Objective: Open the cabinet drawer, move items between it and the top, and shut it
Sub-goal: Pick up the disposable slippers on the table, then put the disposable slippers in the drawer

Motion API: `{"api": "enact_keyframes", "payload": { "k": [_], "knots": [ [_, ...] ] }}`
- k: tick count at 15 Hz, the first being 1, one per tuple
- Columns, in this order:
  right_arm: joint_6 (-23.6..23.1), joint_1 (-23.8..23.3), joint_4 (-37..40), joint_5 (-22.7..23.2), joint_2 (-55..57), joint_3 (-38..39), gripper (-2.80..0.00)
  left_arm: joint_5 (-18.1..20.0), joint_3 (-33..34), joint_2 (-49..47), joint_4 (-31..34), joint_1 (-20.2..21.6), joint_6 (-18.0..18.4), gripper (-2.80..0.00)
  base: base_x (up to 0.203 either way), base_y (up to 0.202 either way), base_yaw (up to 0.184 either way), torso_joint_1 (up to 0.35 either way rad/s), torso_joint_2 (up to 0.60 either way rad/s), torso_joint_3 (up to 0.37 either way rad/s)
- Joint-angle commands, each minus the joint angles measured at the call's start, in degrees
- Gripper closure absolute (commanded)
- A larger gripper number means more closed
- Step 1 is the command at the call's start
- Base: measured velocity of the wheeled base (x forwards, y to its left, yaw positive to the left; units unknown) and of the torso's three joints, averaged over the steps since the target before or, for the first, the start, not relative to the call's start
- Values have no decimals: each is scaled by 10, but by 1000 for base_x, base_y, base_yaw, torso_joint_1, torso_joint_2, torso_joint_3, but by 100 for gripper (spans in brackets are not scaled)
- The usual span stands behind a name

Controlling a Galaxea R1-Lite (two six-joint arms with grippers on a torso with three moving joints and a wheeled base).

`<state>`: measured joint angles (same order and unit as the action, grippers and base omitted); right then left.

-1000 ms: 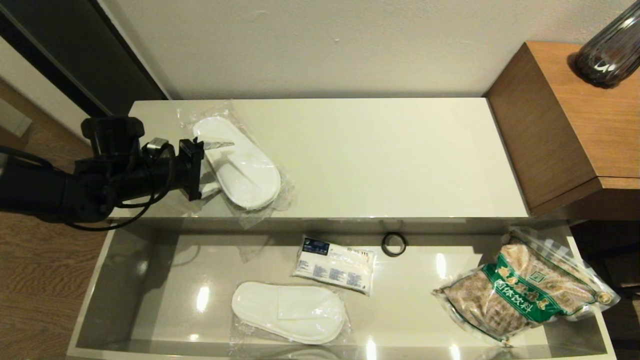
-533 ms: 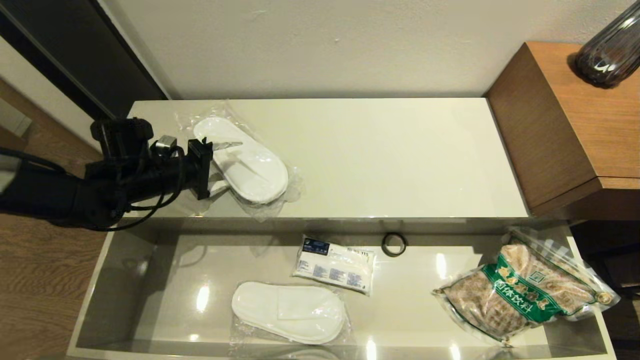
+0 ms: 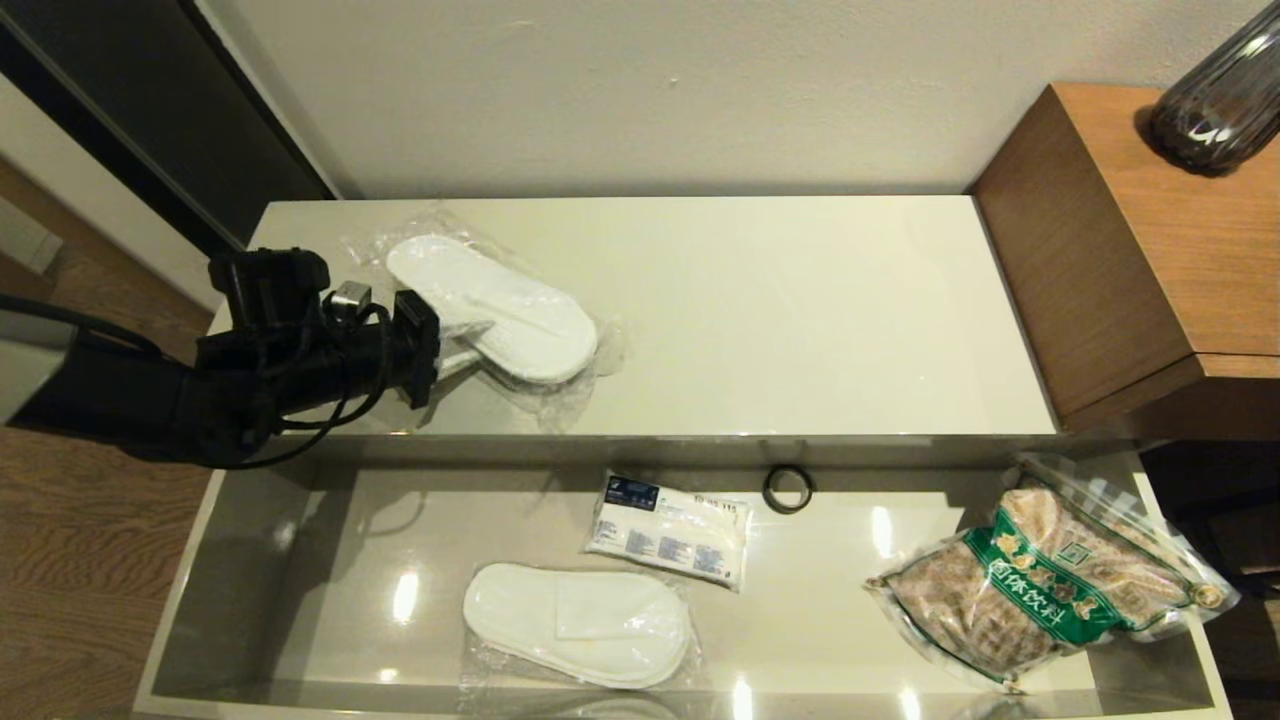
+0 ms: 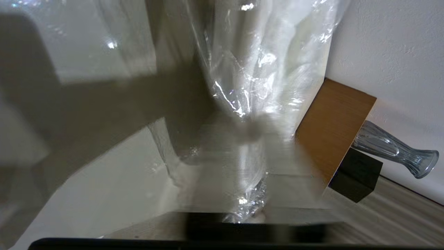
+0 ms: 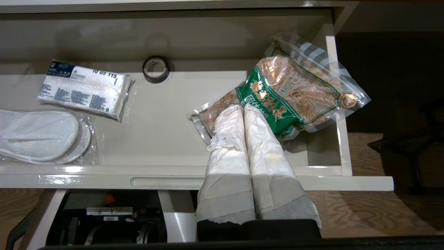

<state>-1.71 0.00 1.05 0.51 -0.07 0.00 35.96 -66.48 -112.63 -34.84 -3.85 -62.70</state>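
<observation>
Left gripper closed from wide spread onto near edge of slipper pack on top; pack pinched between fingers, turned and shoved farther along since a second ago. Lift into open drawer probably next. Right gripper parked over drawer, fingers pressed together.

I see a small white packet with blue print just beside a black ring. On my right stands a brown wood-grain cube, carrying a dark ribbed vase. Wood floor lies left.
</observation>
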Motion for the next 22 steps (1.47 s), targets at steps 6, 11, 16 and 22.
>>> {"api": "enact_keyframes", "payload": {
  "k": [6, 11, 16, 22],
  "knots": [
    [0, 0, 0, 0, 1, 0, 0, 2, 2, 0, -2, 0, -6, 0, 0, 0, 0, 0, 0, 0],
    [-1, 0, 0, 0, 1, 0, 0, 39, 17, 130, 109, 8, 13, 0, 0, 0, 0, 0, 0, 0],
    [0, 0, 0, 0, 1, 0, 0, 49, 19, 276, 366, 17, 89, 0, 0, 0, 0, 0, 0, 0],
    [0, 0, 0, 0, 1, 0, 0, -156, 22, 387, 794, 13, 227, 0, 0, 0, 0, 0, 0, 0]
  ]
}}
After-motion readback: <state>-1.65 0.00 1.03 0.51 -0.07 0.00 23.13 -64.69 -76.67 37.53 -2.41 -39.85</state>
